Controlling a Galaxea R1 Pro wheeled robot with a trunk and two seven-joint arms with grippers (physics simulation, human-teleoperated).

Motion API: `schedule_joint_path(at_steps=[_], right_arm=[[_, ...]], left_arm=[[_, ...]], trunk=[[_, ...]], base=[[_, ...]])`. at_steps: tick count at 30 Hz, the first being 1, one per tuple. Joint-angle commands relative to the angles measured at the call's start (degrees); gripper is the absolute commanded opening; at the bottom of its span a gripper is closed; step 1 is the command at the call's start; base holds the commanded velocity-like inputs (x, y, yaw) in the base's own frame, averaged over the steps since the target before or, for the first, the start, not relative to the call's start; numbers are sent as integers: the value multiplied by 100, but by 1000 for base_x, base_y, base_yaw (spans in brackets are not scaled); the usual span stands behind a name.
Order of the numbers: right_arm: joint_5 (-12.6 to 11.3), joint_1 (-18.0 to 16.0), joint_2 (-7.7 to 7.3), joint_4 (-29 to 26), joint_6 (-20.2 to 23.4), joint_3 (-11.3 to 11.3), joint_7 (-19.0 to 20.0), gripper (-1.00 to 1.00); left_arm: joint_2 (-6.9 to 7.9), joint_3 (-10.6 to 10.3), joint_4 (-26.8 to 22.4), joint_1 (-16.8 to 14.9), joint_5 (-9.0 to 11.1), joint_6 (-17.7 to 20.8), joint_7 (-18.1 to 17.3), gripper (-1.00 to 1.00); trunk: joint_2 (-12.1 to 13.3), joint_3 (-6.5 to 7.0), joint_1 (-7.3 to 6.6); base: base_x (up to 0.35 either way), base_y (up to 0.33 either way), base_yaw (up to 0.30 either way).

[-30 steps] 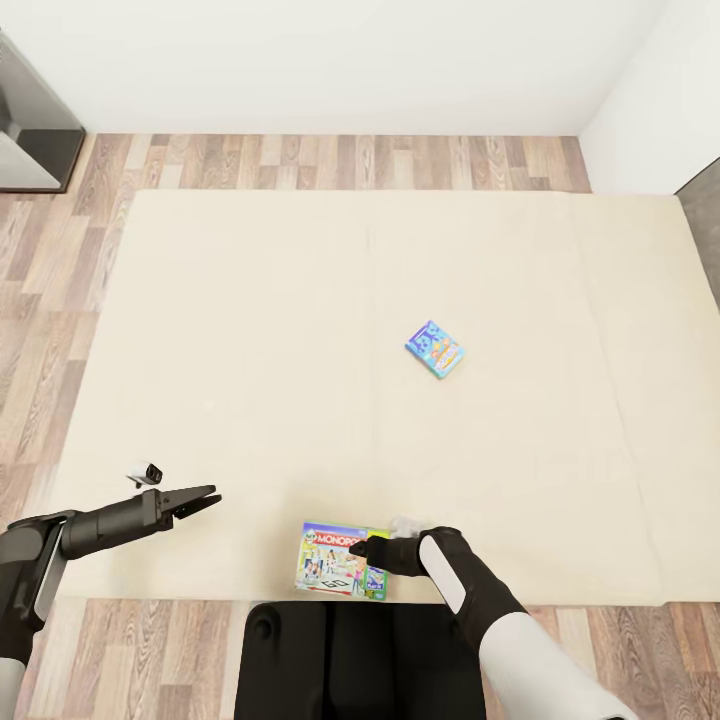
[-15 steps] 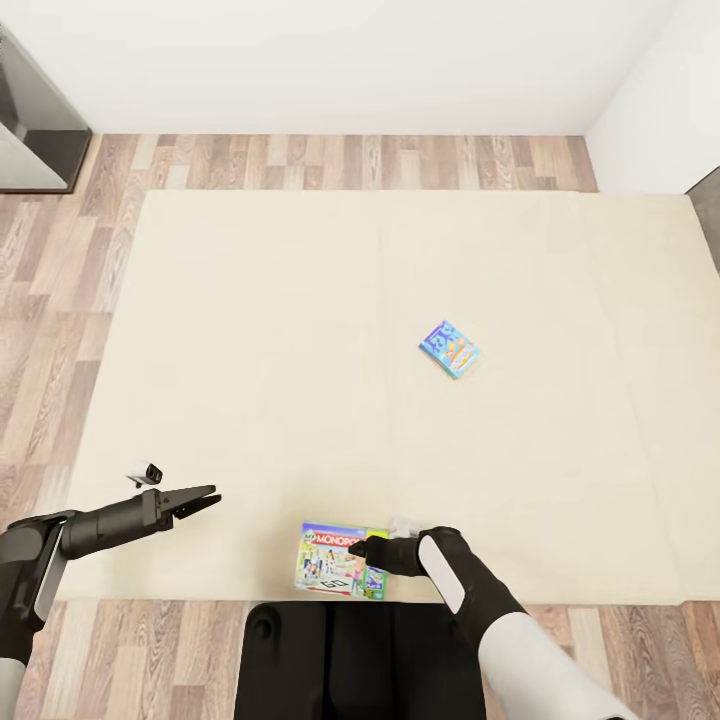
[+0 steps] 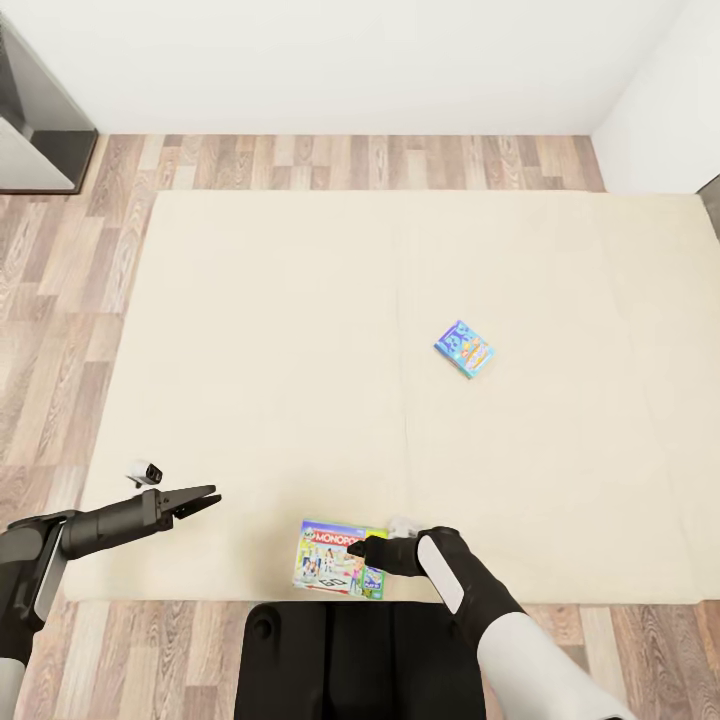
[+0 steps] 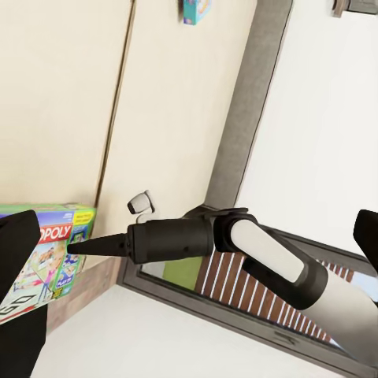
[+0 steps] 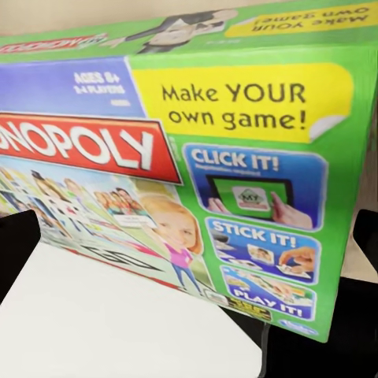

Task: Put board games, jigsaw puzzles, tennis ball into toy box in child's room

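Note:
The large green-edged board game (image 3: 340, 558) is held up over the near edge of the beige bed (image 3: 300, 330). My right gripper (image 3: 358, 549) holds it at its right end. In the right wrist view its cover (image 5: 197, 165) sits close ahead, with the dark fingers (image 5: 16, 248) wide apart. The left wrist view shows the right gripper (image 4: 79, 247) tip at the box (image 4: 47, 256). The small blue board game (image 3: 463, 349) lies further out, right of the bed's middle. My left gripper (image 3: 205, 497) hangs open over the bed's near left part, holding nothing.
Wood-plank floor (image 3: 60, 260) surrounds the bed on the left and far side. A dark grey unit (image 3: 35, 130) stands at the far left corner. A white wall (image 3: 350, 60) runs behind. My dark base (image 3: 360, 660) is against the bed's near edge.
The whole view has swung, so the bed and the blue box sit further right in the picture. Both arms and the large box keep their places in the picture.

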Motion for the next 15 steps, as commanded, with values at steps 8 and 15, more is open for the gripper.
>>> schedule_joint_path(at_steps=[8,15], right_arm=[[25,-1,0,-5,23,-1,21,100],[25,-1,0,-5,23,-1,21,100]], left_arm=[[2,0,0,-1,-5,61,-25,100],[2,1,0,-1,-5,61,-25,100]], trunk=[[-9,-6,3],[-9,-6,3]], base=[[0,117,0],[0,117,0]])
